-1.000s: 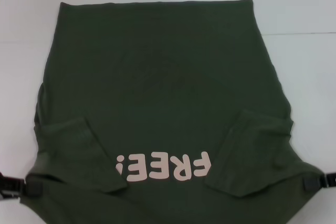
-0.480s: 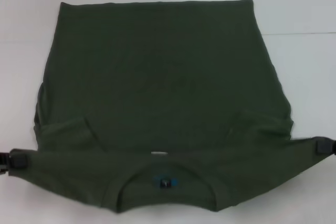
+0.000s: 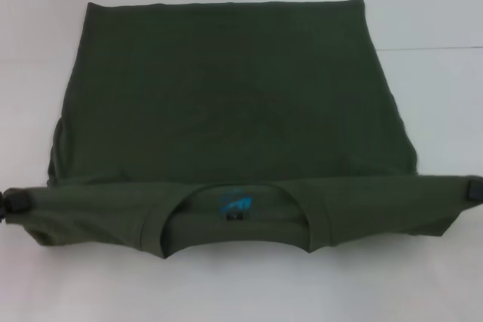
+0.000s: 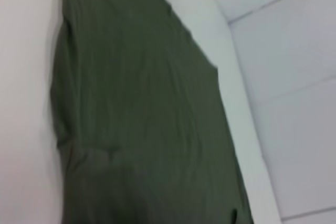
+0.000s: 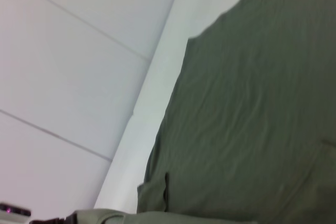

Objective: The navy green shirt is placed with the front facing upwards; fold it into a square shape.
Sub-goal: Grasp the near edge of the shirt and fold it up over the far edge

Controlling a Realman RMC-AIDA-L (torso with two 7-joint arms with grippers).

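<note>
Two tools pinch the navy green shirt (image 3: 226, 103) at its shoulder corners: left tool (image 3: 16, 205), right tool (image 3: 474, 188), each closed on cloth. You have the collar band lifted crosswise over the desk (image 3: 430, 5); the hem lies straight ahead, equally far from both.

The folded-over band of the navy green shirt (image 3: 241, 213) hid the front lettering. The left gripper (image 3: 13, 205) and right gripper (image 3: 474, 188) were cut off by the head view's edges. The collar label (image 3: 235, 207) print was too blurred to read.
</note>
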